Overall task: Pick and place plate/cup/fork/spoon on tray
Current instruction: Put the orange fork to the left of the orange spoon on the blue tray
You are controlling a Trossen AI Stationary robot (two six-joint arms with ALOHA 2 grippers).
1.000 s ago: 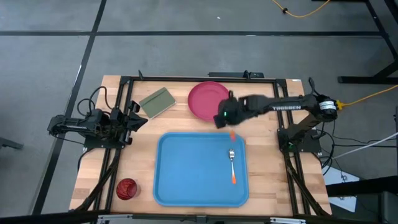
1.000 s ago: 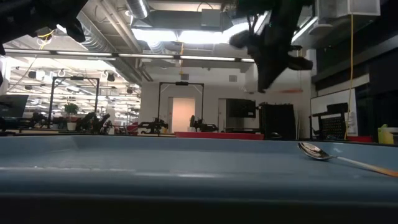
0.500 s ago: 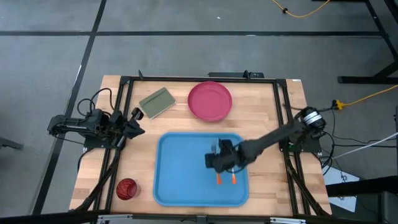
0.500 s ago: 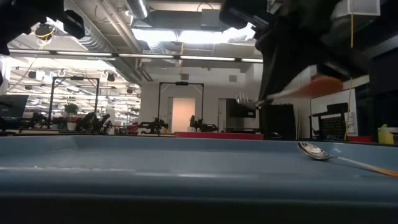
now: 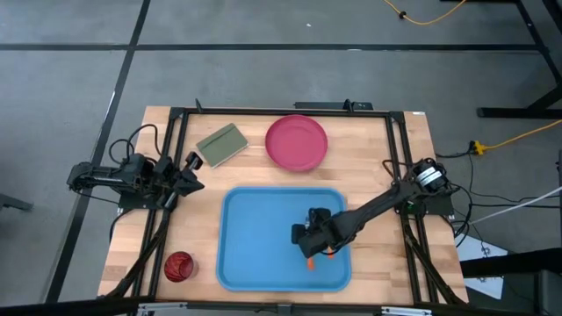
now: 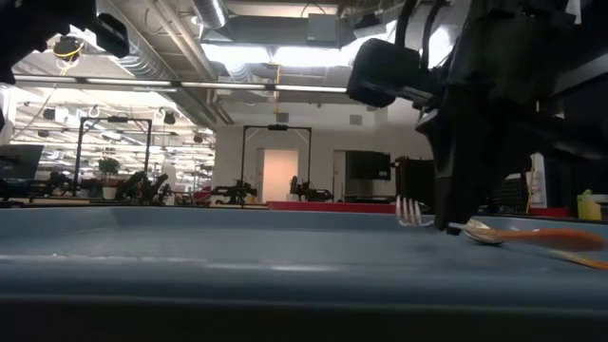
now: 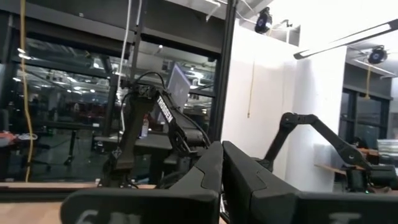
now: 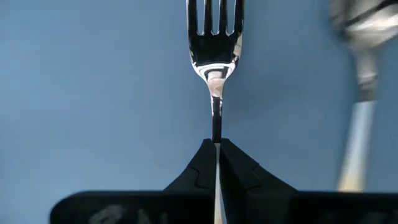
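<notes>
Metal tines of the fork (image 8: 215,31) jut from the clenched right claw (image 8: 217,149) above the smooth blue tray (image 5: 255,237).

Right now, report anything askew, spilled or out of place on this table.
Nothing stands out. The right gripper holds the fork by its neck low over the blue tray, beside the spoon. Plate, cup and green notebook sit undisturbed on the table.

An olive-green notebook (image 5: 221,145) lies tilted on the wooden table (image 5: 395,272).
</notes>
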